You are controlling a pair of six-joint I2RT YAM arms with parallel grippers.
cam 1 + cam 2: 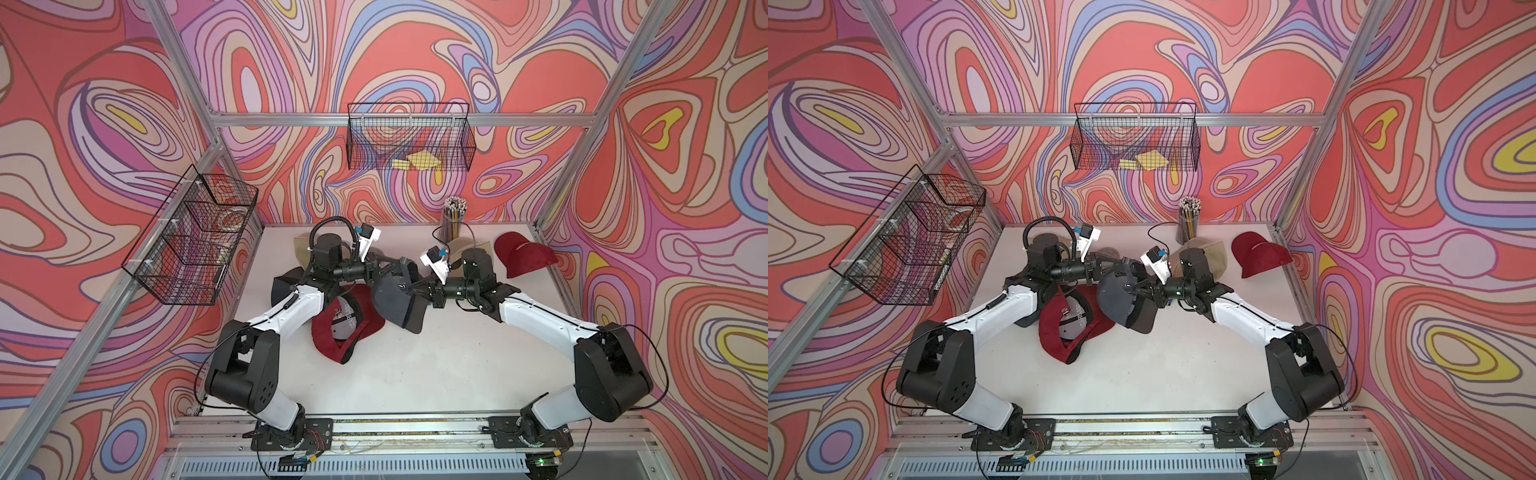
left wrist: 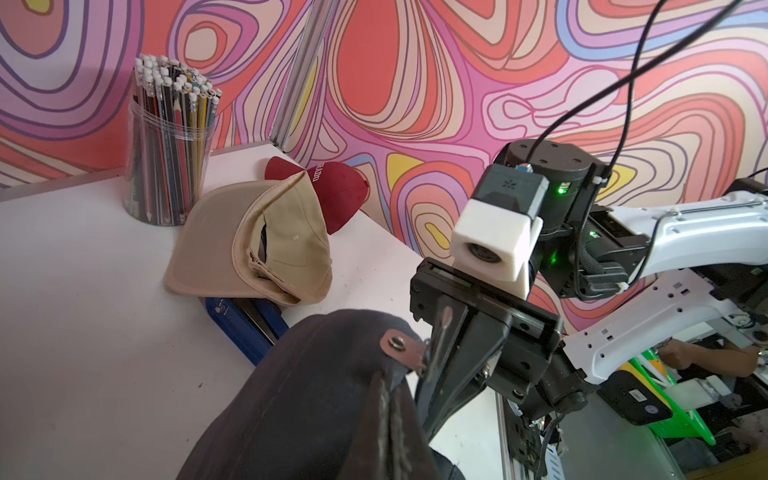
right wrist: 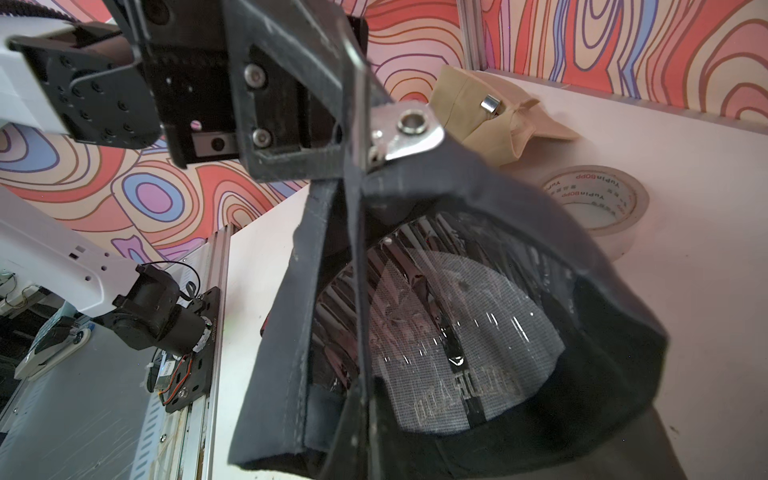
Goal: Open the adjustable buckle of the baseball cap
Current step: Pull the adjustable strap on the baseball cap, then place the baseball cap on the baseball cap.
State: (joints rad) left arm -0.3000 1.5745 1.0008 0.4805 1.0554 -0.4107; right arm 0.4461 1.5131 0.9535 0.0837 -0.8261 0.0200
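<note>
A white table (image 1: 436,374) sits boxed in by swirl-patterned walls. In front of the pencil cup (image 1: 455,220), toward the arm bases, the dark grey baseball cap (image 1: 395,297) hangs clear of the surface with its brim drooping. The left gripper (image 1: 401,262) and right gripper (image 1: 406,286) are both clenched on its back strap, either side of the metal buckle (image 3: 409,124), probably to tug the strap loose. An upturned red cap (image 1: 340,328) lies farther from the cup, with bare table beyond. The tan cap (image 2: 266,245) beside the cup crowds the right arm.
</note>
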